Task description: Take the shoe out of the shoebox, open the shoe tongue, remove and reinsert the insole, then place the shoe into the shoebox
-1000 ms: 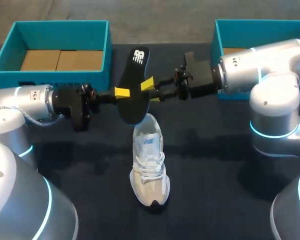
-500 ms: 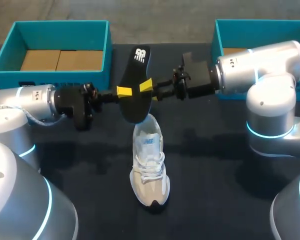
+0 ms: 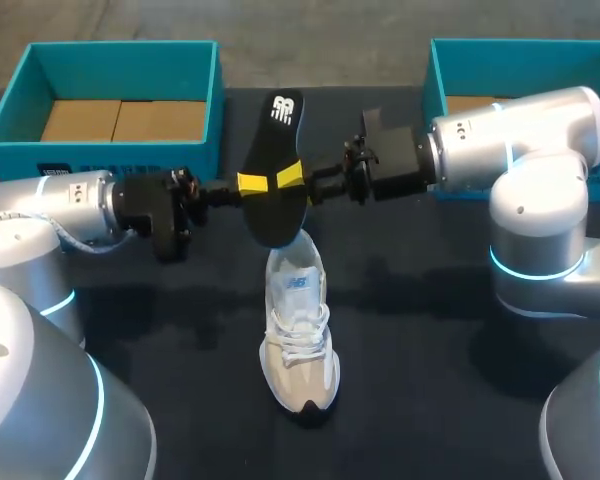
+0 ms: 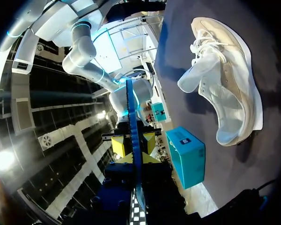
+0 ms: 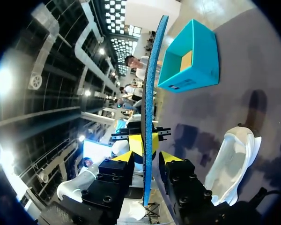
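Reinsertion should go toe-first, I judge: the black foam insole (image 3: 273,170), pinched on either side by the left hand (image 3: 248,184) and the right hand (image 3: 292,177), hangs over the heel of the white lace-up sneaker (image 3: 298,330) in the middle of the dark surface (image 3: 430,350). At the far corners, the left teal cardboard shoebox (image 3: 120,62) and the right teal shoebox (image 3: 500,50) show brown liners.

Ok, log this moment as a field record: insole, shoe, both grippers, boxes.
insole: out of the shoe, upright in the air above the shoe's heel end
left gripper: shut on the insole at mid-length
right gripper: at the insole's mid-length from the opposite side; grip unclear
shoe: on the table, resting on its sole, toe toward the robot
left shoebox: open, no shoe inside
right shoebox: open, only partly in view
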`<state>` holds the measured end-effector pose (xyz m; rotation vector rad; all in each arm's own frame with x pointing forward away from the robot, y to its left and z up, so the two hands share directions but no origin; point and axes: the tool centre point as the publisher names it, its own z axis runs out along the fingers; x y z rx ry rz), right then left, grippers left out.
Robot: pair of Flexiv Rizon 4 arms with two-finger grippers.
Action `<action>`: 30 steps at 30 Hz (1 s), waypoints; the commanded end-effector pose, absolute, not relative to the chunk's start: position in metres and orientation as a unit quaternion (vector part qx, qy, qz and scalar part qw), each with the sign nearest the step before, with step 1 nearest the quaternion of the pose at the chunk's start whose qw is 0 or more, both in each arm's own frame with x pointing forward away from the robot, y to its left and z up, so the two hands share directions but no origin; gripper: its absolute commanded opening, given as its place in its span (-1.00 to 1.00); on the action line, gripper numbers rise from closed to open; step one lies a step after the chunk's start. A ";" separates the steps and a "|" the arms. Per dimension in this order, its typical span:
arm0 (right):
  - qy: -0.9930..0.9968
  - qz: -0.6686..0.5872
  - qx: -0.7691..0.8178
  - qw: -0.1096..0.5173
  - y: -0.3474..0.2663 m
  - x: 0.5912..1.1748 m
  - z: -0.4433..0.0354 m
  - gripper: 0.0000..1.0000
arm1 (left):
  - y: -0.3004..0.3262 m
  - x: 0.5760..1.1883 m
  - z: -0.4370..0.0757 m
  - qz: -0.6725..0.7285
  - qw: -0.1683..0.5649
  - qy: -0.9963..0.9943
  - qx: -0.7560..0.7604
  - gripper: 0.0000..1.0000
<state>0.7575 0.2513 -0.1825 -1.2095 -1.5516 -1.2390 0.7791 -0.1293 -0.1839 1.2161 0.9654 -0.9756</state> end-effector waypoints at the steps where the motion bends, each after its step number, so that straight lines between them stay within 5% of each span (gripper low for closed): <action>1: -0.612 -0.489 -0.478 0.397 0.256 0.758 -0.185 -0.38 | -0.133 0.778 -0.185 -0.419 0.611 0.418 0.525 -1.00; 8: -0.613 -0.488 -0.477 0.399 0.257 0.757 -0.185 -0.53 | -0.134 0.779 -0.186 -0.412 0.615 0.420 0.525 -1.00; 10: -0.613 -0.488 -0.476 0.399 0.257 0.757 -0.186 -0.95 | -0.135 0.779 -0.188 -0.408 0.617 0.421 0.525 -1.00; 11: -0.613 -0.488 -0.476 0.399 0.257 0.757 -0.186 -1.00 | -0.135 0.780 -0.189 -0.407 0.617 0.422 0.525 -1.00; 20: -0.615 -0.488 -0.473 0.400 0.258 0.755 -0.186 -1.00 | -0.138 0.781 -0.193 -0.402 0.615 0.427 0.527 -1.00; 21: -0.615 -0.488 -0.473 0.400 0.258 0.755 -0.186 -1.00 | -0.138 0.781 -0.193 -0.402 0.615 0.428 0.527 -0.78; 22: -0.615 -0.488 -0.473 0.400 0.258 0.755 -0.186 -1.00 | -0.138 0.781 -0.193 -0.402 0.615 0.428 0.527 -0.17; 23: -0.615 -0.488 -0.473 0.400 0.258 0.755 -0.186 -1.00 | -0.138 0.781 -0.193 -0.402 0.615 0.428 0.527 -0.17; 24: -0.615 -0.488 -0.472 0.400 0.257 0.755 -0.186 -1.00 | -0.137 0.781 -0.192 -0.402 0.614 0.429 0.527 0.95; 30: -0.615 -0.489 -0.473 0.399 0.254 0.754 -0.186 -1.00 | -0.133 0.780 -0.189 -0.399 0.615 0.429 0.527 1.00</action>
